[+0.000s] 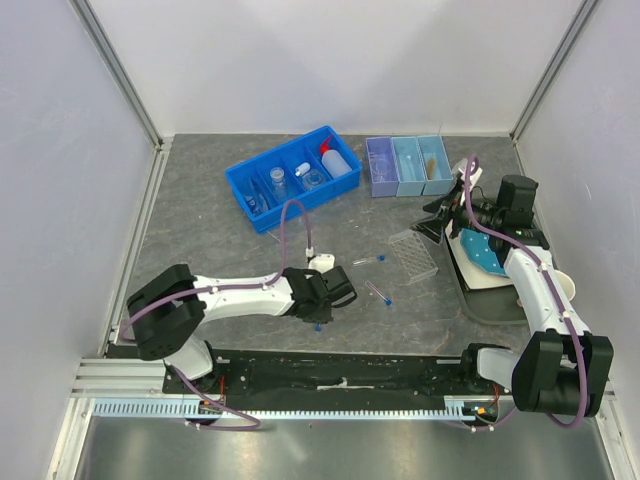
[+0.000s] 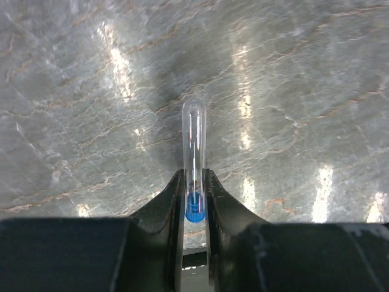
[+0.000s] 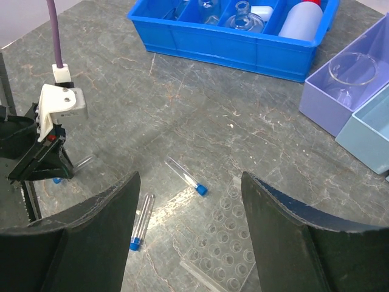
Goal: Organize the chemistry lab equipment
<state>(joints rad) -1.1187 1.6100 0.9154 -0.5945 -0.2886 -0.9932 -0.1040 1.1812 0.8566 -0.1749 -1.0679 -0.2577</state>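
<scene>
blue bin (image 1: 325,197): far-middle of table (image 1: 200,250) | three pastel trays (image 1: 408,170): far-right corner | teal dotted plate (image 1: 478,250) on dark tray (image 1: 495,305), beige cup (image 1: 566,283): right edge

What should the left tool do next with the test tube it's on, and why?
Probably lift slightly. The left tool pinches the test tube near its blue cap, and the tube lies flat on the table; raising it clears the way to the tube rack.
</scene>
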